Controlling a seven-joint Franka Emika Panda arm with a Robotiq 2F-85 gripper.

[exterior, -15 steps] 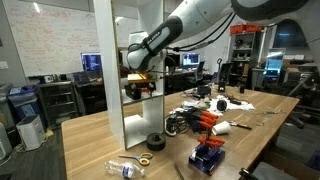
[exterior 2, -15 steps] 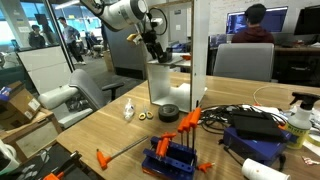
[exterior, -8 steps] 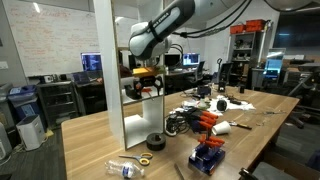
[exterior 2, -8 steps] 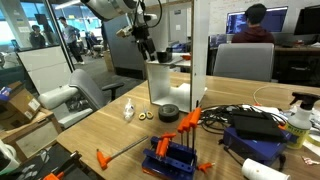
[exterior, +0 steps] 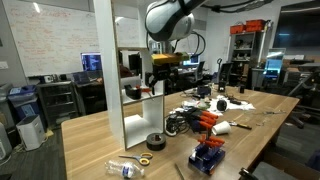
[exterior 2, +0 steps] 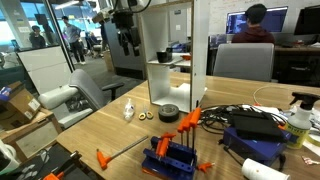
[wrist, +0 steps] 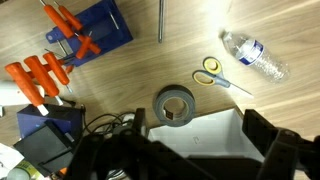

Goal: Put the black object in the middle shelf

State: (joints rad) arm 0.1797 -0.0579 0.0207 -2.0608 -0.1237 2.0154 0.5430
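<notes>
The tall white shelving unit stands on the wooden table in both exterior views. The small black object [exterior 2: 163, 56] sits on the middle shelf [exterior 2: 172, 64], free of the gripper. It also shows as a dark lump [exterior: 131, 92] on the middle shelf [exterior: 146, 97]. My gripper [exterior: 165, 74] is open and empty, outside the shelf and beside its upper part; it also shows in an exterior view [exterior 2: 125, 40]. In the wrist view the open jaws [wrist: 185, 152] look down over a white board [wrist: 205, 130]; the black object is not visible there.
At the shelf's foot lie a roll of dark tape [wrist: 175, 103], a pair of yellow-handled scissors [wrist: 209, 66] and a clear plastic bottle [wrist: 255, 52]. A blue rack with orange tools [wrist: 85, 35] and cables lie nearby. A person sits behind the table [exterior 2: 255, 25].
The gripper was inside the middle compartment with the black object. It has let go and pulled out and up, away from the shelf. The object stays on the middle shelf.
</notes>
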